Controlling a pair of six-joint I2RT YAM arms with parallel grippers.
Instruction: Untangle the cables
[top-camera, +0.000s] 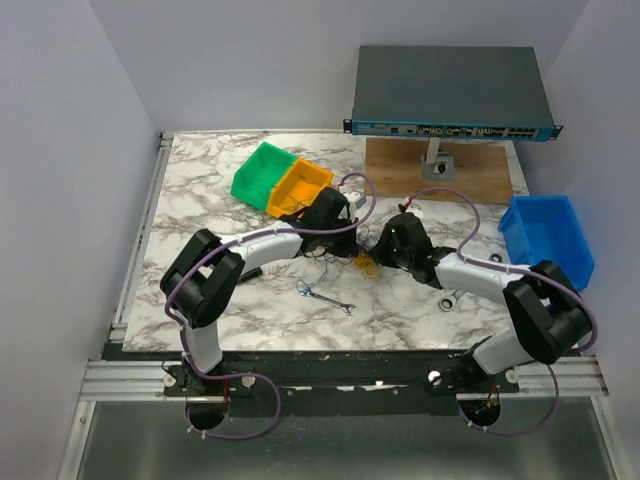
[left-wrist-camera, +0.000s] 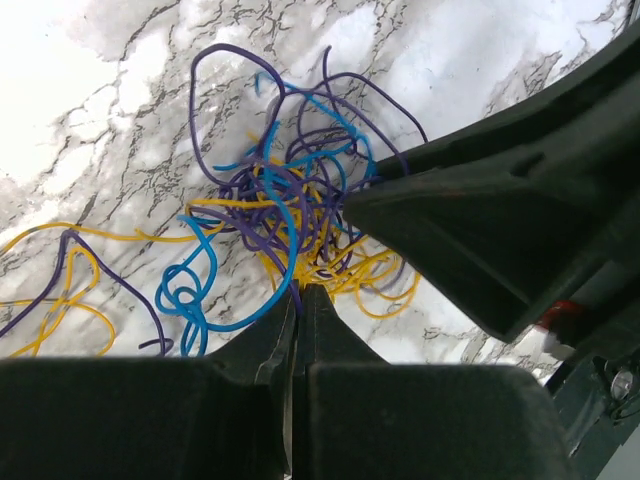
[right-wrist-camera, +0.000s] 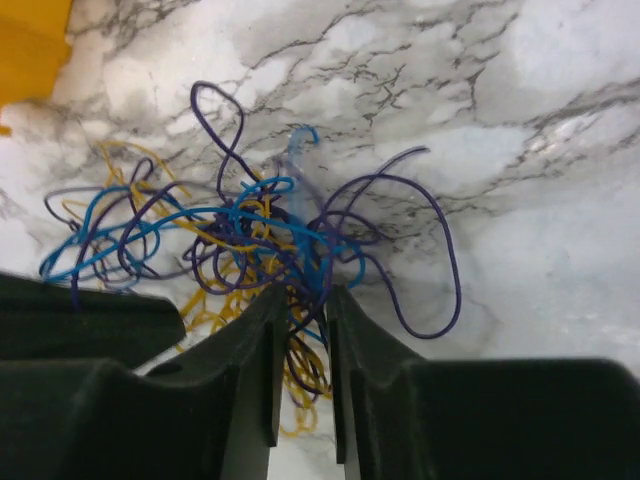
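Cables (left-wrist-camera: 290, 190) | pinched in left gripper (left-wrist-camera: 298, 300) | strands between right gripper (right-wrist-camera: 300, 300) jaws

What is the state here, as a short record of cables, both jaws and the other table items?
cables: blue, yellow and purple strands, one tangled clump on the marble table
left jaws: shut, pinching strands at the clump's edge
right jaws: slightly apart, strands running between them
wrench: lying on the table, nearer the arm bases than the clump
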